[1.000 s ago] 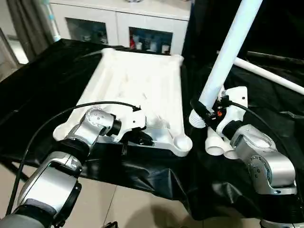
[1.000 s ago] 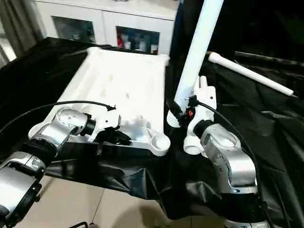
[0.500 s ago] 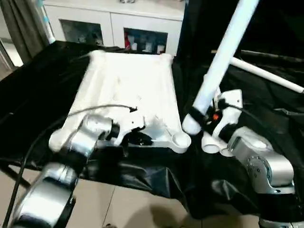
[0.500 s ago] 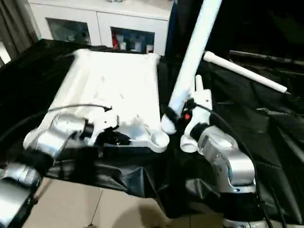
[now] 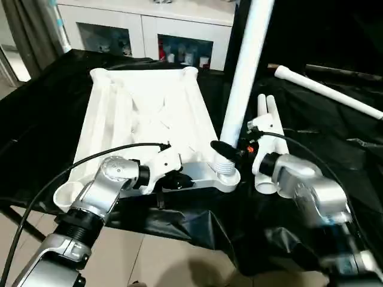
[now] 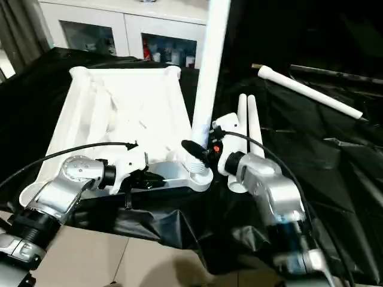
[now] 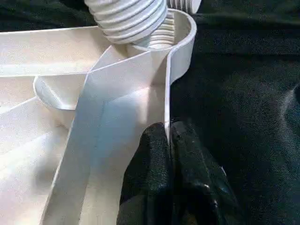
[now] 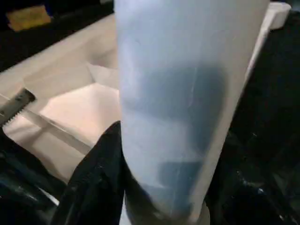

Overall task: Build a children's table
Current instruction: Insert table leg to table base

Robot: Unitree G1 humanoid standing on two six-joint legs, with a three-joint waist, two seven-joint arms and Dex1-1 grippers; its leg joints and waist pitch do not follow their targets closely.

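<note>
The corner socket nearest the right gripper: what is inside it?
Nothing yet. The threaded end of the upright leg is held just above the corner socket. The socket's inner threads are still in view.

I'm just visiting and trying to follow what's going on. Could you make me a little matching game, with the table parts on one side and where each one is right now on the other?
Things:
1. Upright leg
2. Pair of legs
3. Single leg
4. Tabletop

Places:
A. Lying alone, far right, on the black cloth
B. Underside up, edge pinched by the left gripper
C. Held by the right gripper, threaded end at the corner socket
D. Lying side by side beside the tabletop

Pairs: 1-C, 2-D, 3-A, 4-B
</note>
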